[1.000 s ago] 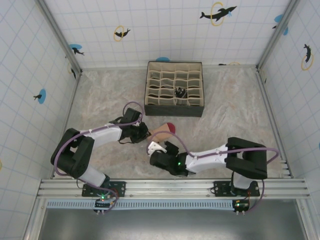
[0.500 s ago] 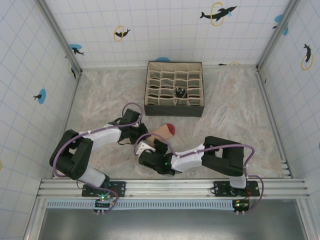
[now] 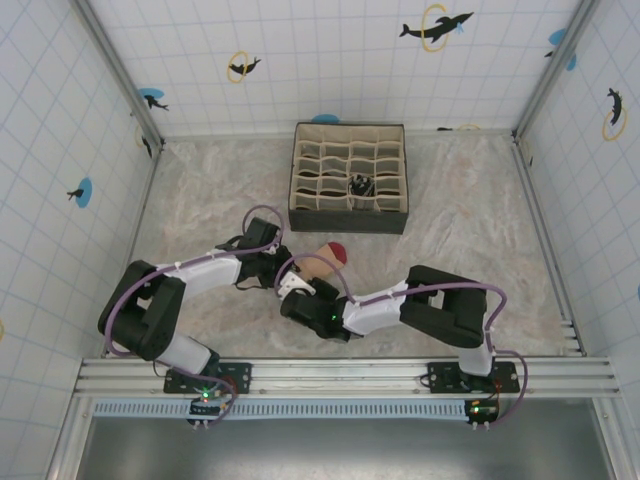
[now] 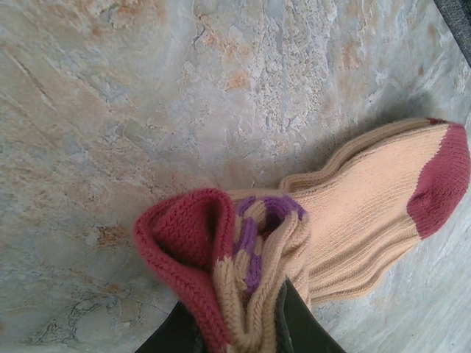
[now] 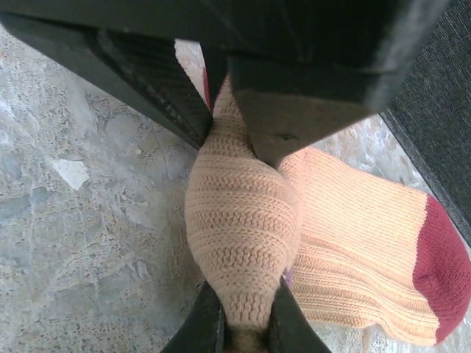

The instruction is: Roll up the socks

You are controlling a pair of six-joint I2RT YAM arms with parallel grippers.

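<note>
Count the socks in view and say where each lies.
2. The peach sock lies on the table, gripped by the left pincer and right pincer; a dark rolled one sits in the organizer. Others may hide there.

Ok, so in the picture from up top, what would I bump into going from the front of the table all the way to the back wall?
metal rail → right gripper → peach sock → compartment box → dolphin sticker

The mottled stone-look table (image 3: 200, 200) under me
On it lay a peach, red-toed knit sock (image 3: 325, 258) and a dark gridded fabric box (image 3: 350, 222).
</note>
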